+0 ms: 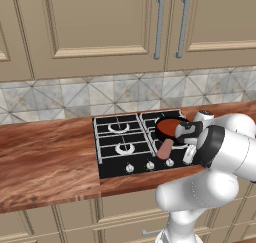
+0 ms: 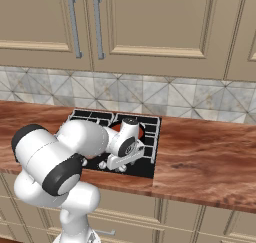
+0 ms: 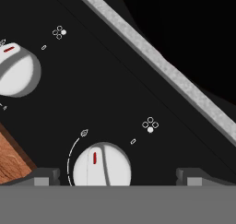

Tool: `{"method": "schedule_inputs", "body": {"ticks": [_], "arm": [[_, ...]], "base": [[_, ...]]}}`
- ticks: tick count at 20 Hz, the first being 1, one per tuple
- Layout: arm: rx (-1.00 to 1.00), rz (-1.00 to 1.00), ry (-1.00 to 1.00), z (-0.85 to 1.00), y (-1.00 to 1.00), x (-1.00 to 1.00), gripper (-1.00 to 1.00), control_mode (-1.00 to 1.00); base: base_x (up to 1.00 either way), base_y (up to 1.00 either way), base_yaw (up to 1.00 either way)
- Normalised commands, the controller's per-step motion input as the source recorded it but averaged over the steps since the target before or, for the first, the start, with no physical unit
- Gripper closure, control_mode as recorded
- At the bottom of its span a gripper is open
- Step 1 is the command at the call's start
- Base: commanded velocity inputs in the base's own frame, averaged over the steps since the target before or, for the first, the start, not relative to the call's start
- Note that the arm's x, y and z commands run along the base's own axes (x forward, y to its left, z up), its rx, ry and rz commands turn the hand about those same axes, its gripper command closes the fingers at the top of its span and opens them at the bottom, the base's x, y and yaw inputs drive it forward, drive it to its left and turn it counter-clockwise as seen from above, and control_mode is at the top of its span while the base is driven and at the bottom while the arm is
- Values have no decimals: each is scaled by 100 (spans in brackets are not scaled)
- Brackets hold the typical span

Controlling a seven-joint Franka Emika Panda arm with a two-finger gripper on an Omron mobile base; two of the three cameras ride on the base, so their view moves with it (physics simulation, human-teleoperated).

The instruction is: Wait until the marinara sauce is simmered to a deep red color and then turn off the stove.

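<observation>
Marinara sauce [image 1: 170, 125] sits in a small black pan [image 1: 161, 131] on the right rear burner of the stove [image 1: 120, 139], its surface still orange-red from the left base view, partly hidden by the arm. On colour, I judge the wait is still on and the step in hand is holding still by the knob until the sauce turns deep red.

Observations, left to right:
- Left base view: three silver knobs are visible along the stove's front edge; any further knob would be behind the arm. The pan's pinkish handle [image 1: 165, 149] reaches toward that row.
- Hand view: two knobs. The far knob [image 3: 16, 70] is at upper left; the near knob [image 3: 102, 165] lies low in the frame, between the two fingertips [image 3: 42, 176].
- Gripper [image 3: 117, 178]: fingers spread wide, one either side of the near knob, touching nothing that I can see.

Recommendation: once the sauce is deep red, centre the near knob squarely between the fingers, lower until the pads flank its body, close firmly, then rotate until the red mark leaves the flame arc. Which burner this knob serves cannot be confirmed; the four-dot symbol [image 3: 150, 125] beside it should be checked.

Count: one pan, one stove, four burners by judgement (two bare ones plainly seen), three cabinet handles [image 1: 160, 26].
</observation>
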Motion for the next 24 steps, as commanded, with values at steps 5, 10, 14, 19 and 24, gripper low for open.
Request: {"method": "schedule_inputs", "body": {"ticks": [5, 10, 14, 19, 24], "arm": [[0, 0, 0, 0, 0, 0, -100, -100], [0, 0, 0, 0, 0, 0, -100, -100], [0, 0, 0, 0, 0, 0, -100, -100], [0, 0, 0, 0, 0, 0, -100, -100], [0, 0, 0, 0, 0, 0, -100, -100]], "base": [[0, 0, 0], [0, 0, 0], [0, 0, 0], [0, 0, 0], [0, 0, 0]]}}
